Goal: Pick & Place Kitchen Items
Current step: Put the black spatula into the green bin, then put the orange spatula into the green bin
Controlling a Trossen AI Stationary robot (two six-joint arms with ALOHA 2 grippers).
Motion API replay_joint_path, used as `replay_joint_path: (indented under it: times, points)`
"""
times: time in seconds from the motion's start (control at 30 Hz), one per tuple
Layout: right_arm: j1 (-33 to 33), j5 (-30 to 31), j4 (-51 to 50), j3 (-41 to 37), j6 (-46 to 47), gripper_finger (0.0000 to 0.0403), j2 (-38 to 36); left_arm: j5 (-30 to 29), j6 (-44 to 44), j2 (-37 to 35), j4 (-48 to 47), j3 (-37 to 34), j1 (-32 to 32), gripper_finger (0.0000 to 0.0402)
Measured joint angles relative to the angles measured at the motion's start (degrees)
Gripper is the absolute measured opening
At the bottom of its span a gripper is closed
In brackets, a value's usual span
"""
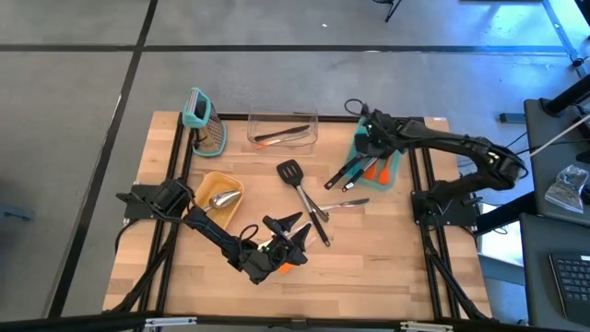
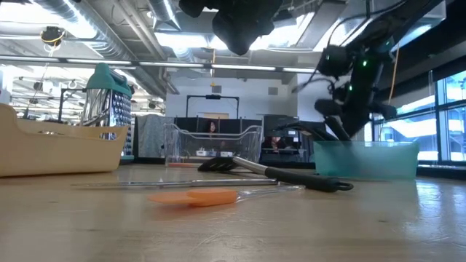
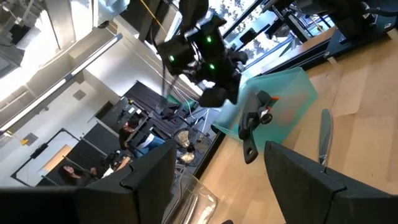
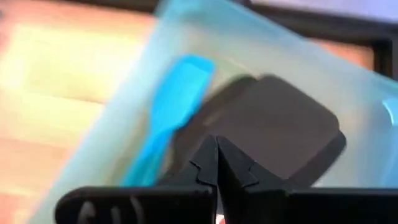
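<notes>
Right now the right gripper (image 1: pixel 361 138) hangs over the far end of the teal bin (image 1: pixel 395 171) at the table's right side, its fingers pressed fully together with nothing between them; its wrist view shows a blue spatula (image 4: pixel 171 99) and a black turner head (image 4: pixel 273 124) lying in the bin below. More handles stick out of the bin's near-left edge onto the wooden table (image 1: pixel 396 267). The left gripper (image 1: pixel 288 242) hovers above the near middle of the table with its fingers spread wide and empty, over an orange spatula (image 2: pixel 195 196). A black slotted turner (image 1: pixel 289 171) lies mid-table, crossed with thin metal pieces. A silver scoop (image 1: pixel 221 199) rests in the yellow tray (image 1: pixel 205 186) at left. A clear bin (image 1: pixel 282 129) at the far edge holds a thin utensil, with a teal-handled grater (image 1: pixel 205 120) just beside it.
</notes>
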Motion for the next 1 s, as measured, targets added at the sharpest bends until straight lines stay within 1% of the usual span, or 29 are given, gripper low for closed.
replay_joint_path:
  times: [0.1, 0.2, 0.3, 0.4, 0.53, 0.67, 0.9, 1.0]
  points:
    - [1.8, -0.2, 1.9, 0.0, -1.2, 0.0000, -4.2, 0.0, 0.0, 0.0, 0.0, 0.0, 0.0, 0.0242]
    - [4.6, -1.7, 4.2, 0.1, -3.7, 0.0000, -8.1, 0.0, 0.0, 0.0, 0.0, 0.0, 0.0, 0.0242]
    - [8.0, -5.6, 5.4, 0.1, -6.3, 0.0000, -11.2, 0.0, 0.0, 0.0, -0.4, 0.0, -0.1, 0.0242]
    - [12.5, -8.4, 6.5, 0.1, -6.8, 0.0000, -13.8, -0.1, 0.7, 0.0, -0.4, 0.0, -0.2, 0.0242]
    - [20.6, -8.4, 9.6, 0.1, -6.8, 0.0000, -16.7, -1.2, 2.8, 0.0, -0.4, 0.0, -0.5, 0.0242]
    - [30.7, -7.8, 16.0, 0.1, -7.9, 0.0000, -17.8, -2.0, 3.9, -1.5, -0.8, 0.0, -0.5, 0.0242]
    - [48.5, -7.5, 30.1, 0.1, -18.9, 0.0000, -18.3, -2.3, 3.5, -6.3, -0.8, 0.0, -0.9, 0.0242]
    - [56.1, -7.5, 34.4, 0.2, -24.0, 0.0000, -18.4, -2.3, 3.1, -8.0, -0.9, 0.0, -0.9, 0.0242]
